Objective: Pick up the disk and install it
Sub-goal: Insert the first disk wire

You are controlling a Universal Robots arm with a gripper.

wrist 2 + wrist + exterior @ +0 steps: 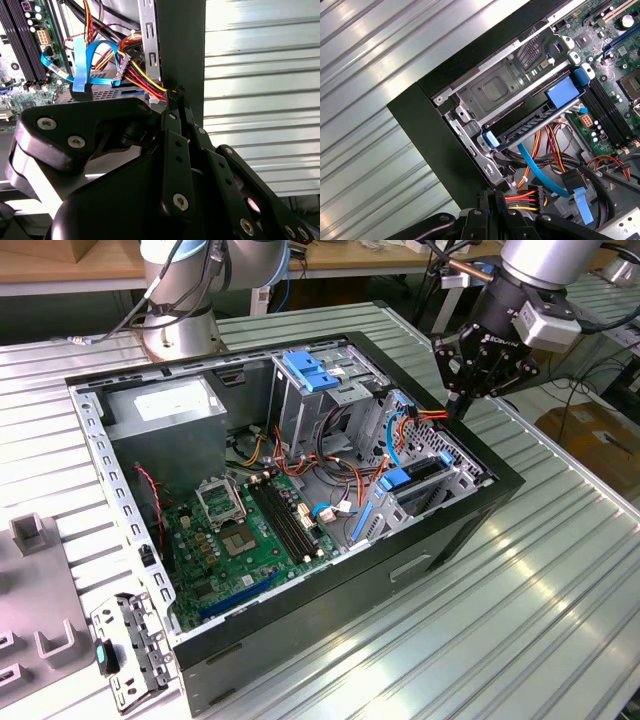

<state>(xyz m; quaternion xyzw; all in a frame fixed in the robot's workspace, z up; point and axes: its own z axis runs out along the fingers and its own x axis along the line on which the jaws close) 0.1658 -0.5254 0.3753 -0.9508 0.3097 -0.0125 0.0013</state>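
My gripper point(458, 406) hangs in the upper right of the exterior view, tips pointing down at the far rim of the open computer case point(455, 530). Its two black fingers point(172, 130) are drawn together, with a small cable connector held between them.

The disk point(412, 478) is not with me. It lies in the small metal bay at the case's corner on the exterior view's right, below my tips in that frame, its dark body framed in bright blue plastic. In the first wrist view it sits level in the bay, just beside a stamped grey steel plate point(492, 92), with a blue tab at each end.

Between my fingertips and the bay there is clutter. A bundle of red, yellow, orange and black wires point(547, 150) ends in a small connector point(522, 192) held between my tips, and a flat light-blue cable point(535, 167) curves across the gap near the disk.

Further off, at the upper centre of the exterior view, stands a tall grey sheet-metal cage point(300, 410) topped with a blue latch point(308, 370). The green motherboard point(250, 540), with long black slots, fills the case's lower left.

The case walls are matte black. It rests on a ribbed table point(560, 620) of bright aluminium, and a perforated metal bracket point(135, 650) lies flat on the table at the lower left.
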